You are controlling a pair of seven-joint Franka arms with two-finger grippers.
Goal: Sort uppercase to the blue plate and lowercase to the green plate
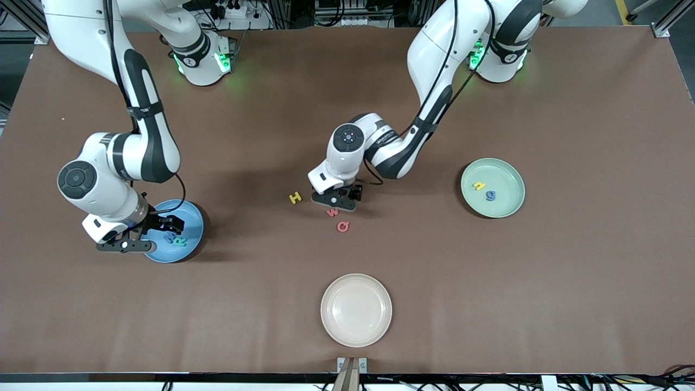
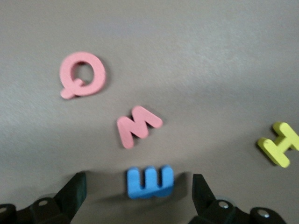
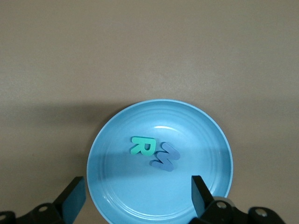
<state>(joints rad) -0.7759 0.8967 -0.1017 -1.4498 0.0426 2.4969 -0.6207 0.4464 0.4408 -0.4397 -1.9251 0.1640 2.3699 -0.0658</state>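
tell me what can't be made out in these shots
- Blue m: hidden in the front view under the left gripper.
- Blue M: front view, faint against the blue plate.
- Both wrist views: finger bases cut off by the edge.

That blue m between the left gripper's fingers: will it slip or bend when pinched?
The blue m looks like thick flat foam, so probably light and slightly squashy. Lying flat on the table, it likely won't roll, but its low edges could slip from the open left gripper.
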